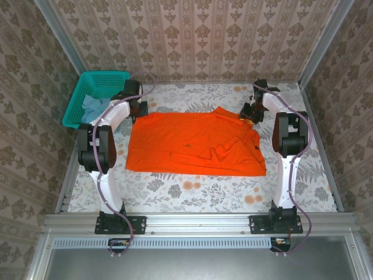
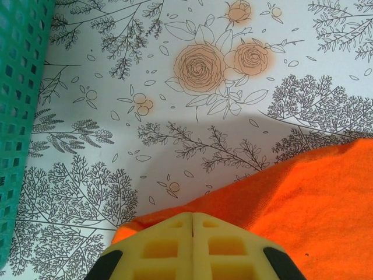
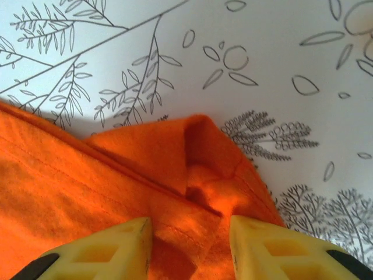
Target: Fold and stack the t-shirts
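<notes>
We count one orange t-shirt (image 1: 195,143), one pale blue t-shirt (image 1: 93,107), making two garments, one teal basket (image 1: 105,74), one left arm (image 1: 105,146) and one right arm (image 1: 288,140), making two, one flowered tabletop (image 1: 198,186)

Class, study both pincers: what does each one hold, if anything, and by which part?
Right pincer: jaws apart astride the orange t-shirt's bunched edge, holding nothing. Left pincer: shut at a shirt corner; a pinch cannot be told.

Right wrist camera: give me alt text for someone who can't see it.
The right gripper, its yellow fingers apart, frames a bunched, folded-over corner of the orange t-shirt, which covers the lower left of the picture. Beyond the cloth lies a white tablecloth printed with grey leaves and branches.
</notes>
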